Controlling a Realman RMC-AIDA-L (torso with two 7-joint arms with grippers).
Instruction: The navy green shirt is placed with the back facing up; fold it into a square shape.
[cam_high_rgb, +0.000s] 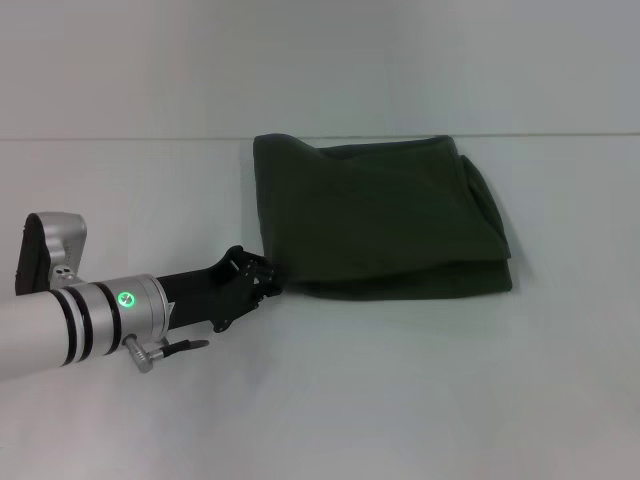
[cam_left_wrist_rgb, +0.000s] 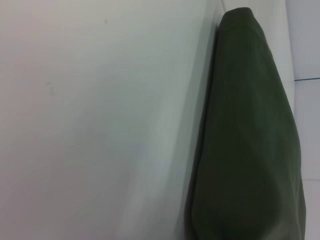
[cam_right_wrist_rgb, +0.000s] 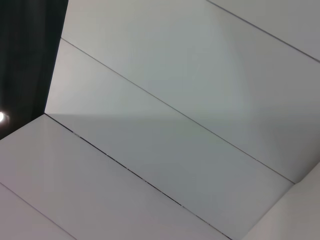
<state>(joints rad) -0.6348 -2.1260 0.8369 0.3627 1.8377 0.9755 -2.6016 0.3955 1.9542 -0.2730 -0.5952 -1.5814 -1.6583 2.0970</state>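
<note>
The navy green shirt (cam_high_rgb: 380, 215) lies folded into a thick, roughly square stack on the white table (cam_high_rgb: 400, 400), right of centre in the head view. Its layers show along the near edge and the right side. My left gripper (cam_high_rgb: 258, 278) reaches in from the left and sits at the stack's near-left corner, at or against the cloth. The left wrist view shows the shirt (cam_left_wrist_rgb: 250, 140) as a dark green mound seen edge-on, beside bare table. My right gripper is out of view.
White tabletop (cam_high_rgb: 120, 190) surrounds the shirt, and the table's far edge meets a pale wall (cam_high_rgb: 320, 60). The right wrist view shows only pale panels (cam_right_wrist_rgb: 175, 125) with seams and a dark strip (cam_right_wrist_rgb: 25, 60) at one corner.
</note>
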